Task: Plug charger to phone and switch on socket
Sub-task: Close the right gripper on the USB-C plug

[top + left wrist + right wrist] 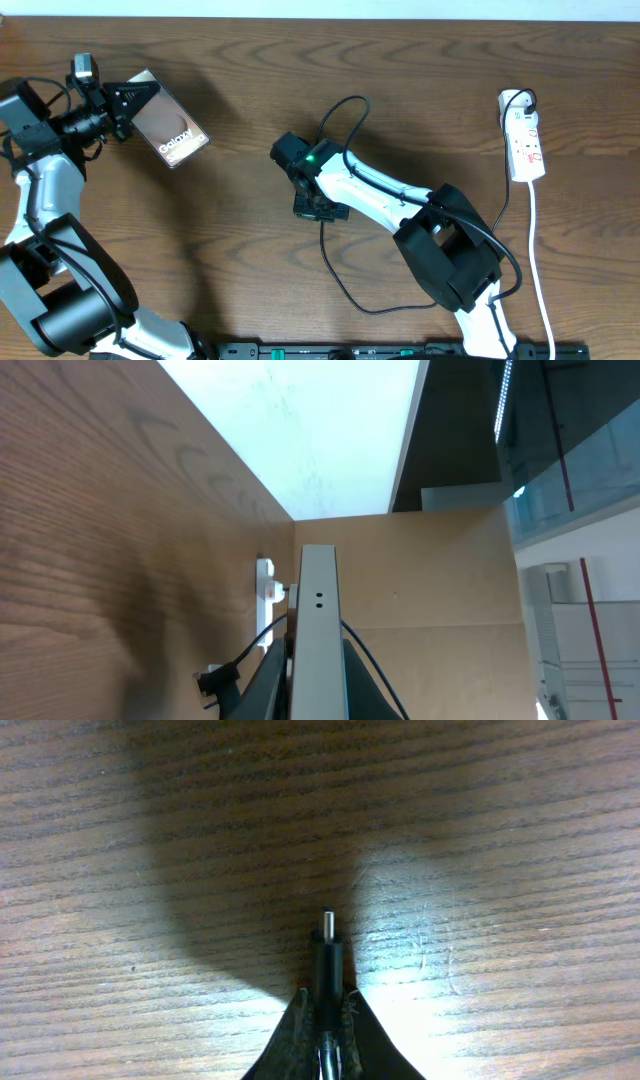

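Observation:
My left gripper (128, 100) is shut on the phone (170, 132), a brown-grey slab with white "Galaxy" lettering, and holds it up over the table's far left. In the left wrist view the phone (318, 630) shows edge-on between the fingers (318, 695). My right gripper (318, 207) at mid-table is shut on the charger's black plug tip (327, 955), whose metal end sticks out over the wood past the fingers (327, 1010). The thin black cable (345, 290) loops under the right arm. The white socket (524, 140) with red switches lies at the far right, apart from both grippers.
The socket's white cord (538, 270) runs down the right side to the front edge. A black plug (520, 99) sits in the socket's far end. The right arm (400, 200) lies across the middle. The socket also shows small in the left wrist view (266, 585).

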Motion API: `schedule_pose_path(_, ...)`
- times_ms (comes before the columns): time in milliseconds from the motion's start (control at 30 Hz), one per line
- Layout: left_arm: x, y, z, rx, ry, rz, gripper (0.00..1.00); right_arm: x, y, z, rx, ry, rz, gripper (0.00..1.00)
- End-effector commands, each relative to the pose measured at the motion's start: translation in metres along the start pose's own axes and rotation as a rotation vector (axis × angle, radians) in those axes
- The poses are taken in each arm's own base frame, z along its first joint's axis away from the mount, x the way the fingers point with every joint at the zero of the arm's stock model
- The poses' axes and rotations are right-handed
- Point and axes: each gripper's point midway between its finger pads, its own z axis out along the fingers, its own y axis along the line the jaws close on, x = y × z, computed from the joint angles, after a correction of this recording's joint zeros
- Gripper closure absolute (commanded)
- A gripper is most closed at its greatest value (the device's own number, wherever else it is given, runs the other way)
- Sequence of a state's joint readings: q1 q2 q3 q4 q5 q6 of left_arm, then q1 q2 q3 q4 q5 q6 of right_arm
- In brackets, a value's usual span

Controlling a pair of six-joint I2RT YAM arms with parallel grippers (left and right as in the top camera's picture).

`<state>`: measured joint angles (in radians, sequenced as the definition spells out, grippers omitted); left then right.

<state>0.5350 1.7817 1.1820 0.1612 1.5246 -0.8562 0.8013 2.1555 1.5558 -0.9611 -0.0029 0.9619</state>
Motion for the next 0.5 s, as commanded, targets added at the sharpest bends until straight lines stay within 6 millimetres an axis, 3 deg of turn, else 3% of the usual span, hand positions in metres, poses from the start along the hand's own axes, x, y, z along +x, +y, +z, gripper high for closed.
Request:
schedule_pose_path(0, 0.0078, -0.0138, -0.0014, 0.030, 0.034, 0.035, 0.93, -0.0026, -0.0052, 0.0118, 0.029, -0.004, 0.015, 0.96)
schedule_pose_path(467, 0.0078, -0.0138, -0.0014, 0.030, 0.034, 0.035, 0.93, -0.0077, -0.0109, 0.0118, 0.014, 0.029, 0.047, 0.99)
